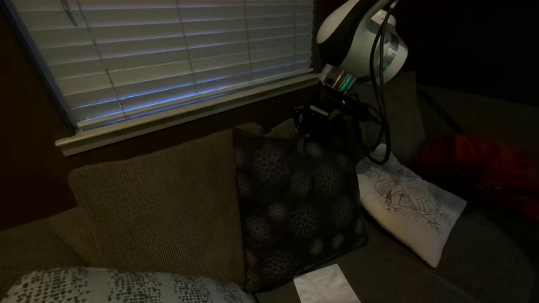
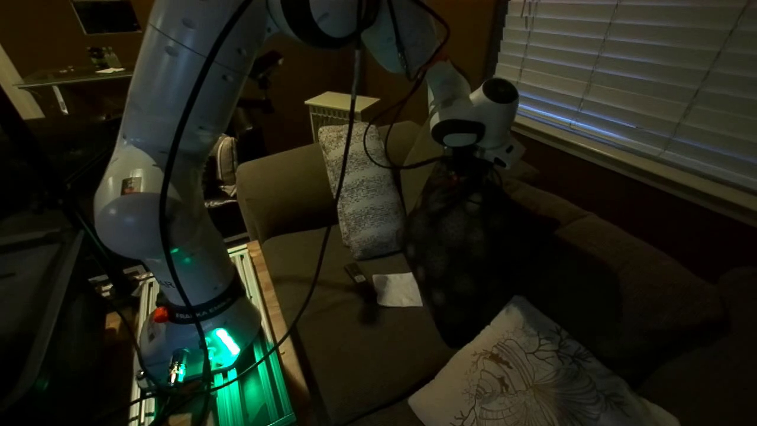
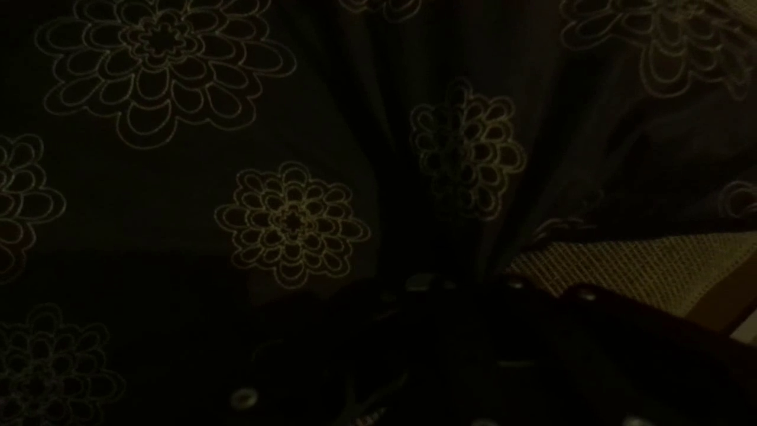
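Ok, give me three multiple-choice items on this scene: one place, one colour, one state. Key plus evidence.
1. Where is the gripper?
A) down on the couch seat
B) on the white pillow
C) at the top of the flowered pillow

2. What colour is the light at the arm's base?
A) green
B) purple
C) yellow

3. What is the gripper's state?
A) wide open
B) shut on the flowered pillow
C) shut on the blinds

1 C: both exterior views show it at that pillow's upper edge.
2 A: an exterior view shows the green glow there.
3 B: in the wrist view, the pillow's fabric bunches into folds that run into the gripper.
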Controlling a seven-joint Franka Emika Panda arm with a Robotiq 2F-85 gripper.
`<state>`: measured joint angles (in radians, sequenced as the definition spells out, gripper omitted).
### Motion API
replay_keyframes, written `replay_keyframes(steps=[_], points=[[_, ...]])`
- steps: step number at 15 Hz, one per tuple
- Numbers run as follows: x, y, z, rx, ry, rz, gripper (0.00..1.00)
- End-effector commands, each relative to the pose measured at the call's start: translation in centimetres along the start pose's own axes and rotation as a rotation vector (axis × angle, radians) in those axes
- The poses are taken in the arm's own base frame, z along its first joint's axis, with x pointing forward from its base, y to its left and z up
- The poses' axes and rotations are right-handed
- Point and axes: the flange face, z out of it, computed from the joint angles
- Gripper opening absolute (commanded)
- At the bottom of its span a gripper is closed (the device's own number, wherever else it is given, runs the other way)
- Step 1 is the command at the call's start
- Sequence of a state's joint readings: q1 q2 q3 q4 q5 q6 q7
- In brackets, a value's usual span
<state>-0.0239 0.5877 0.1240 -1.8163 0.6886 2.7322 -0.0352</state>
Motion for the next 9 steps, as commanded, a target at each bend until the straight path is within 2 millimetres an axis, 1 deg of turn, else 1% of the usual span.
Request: replay_keyframes(steps=[1,3,9], points=[[0.7,-2.2,-3.3,0.03,0.054,-0.036,0.02],[0.7,-2.1,-3.1,0.015,0.041,-0.045,0.02],[0.9,-1.7,-0.5,-0.077,-0.052,-0.102,0.02]])
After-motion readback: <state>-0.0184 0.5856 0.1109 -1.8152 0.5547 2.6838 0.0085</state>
